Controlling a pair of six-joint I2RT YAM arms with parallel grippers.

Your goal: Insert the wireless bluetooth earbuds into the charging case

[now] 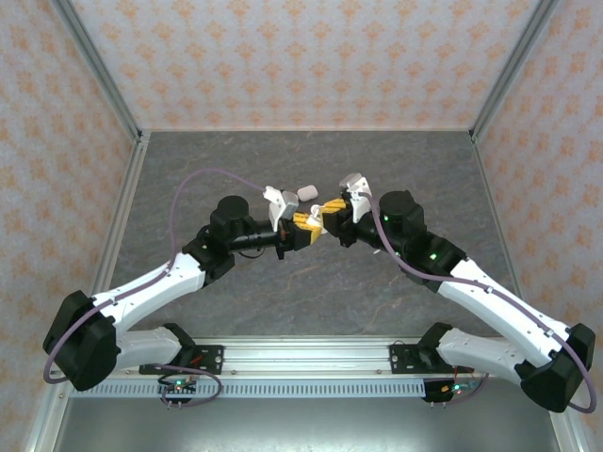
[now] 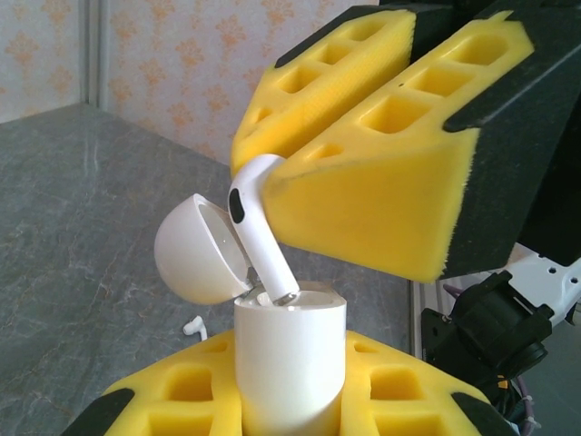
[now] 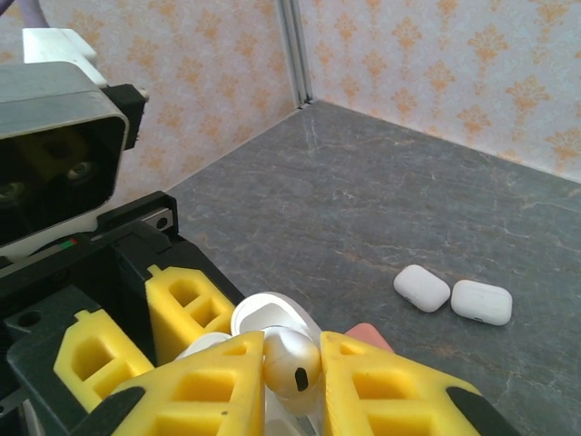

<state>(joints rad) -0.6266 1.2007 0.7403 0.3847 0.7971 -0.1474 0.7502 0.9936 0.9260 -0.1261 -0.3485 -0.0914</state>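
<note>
Two grippers meet mid-table: the left gripper pinches a white charging case, lid flipped toward 9 o'clock. At the case's 12 o'clock, the right gripper clamps a white earbud, stem tip at the case's mouth. Two closed cases lie at 3 o'clock in the right wrist view.

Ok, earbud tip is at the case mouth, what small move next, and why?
Probably ease the right gripper down along the stem's line. The white earbud it pinches has only its stem tip at the open mouth of the case, which the left gripper holds with the lid swung back, so it isn't seated yet.
</note>
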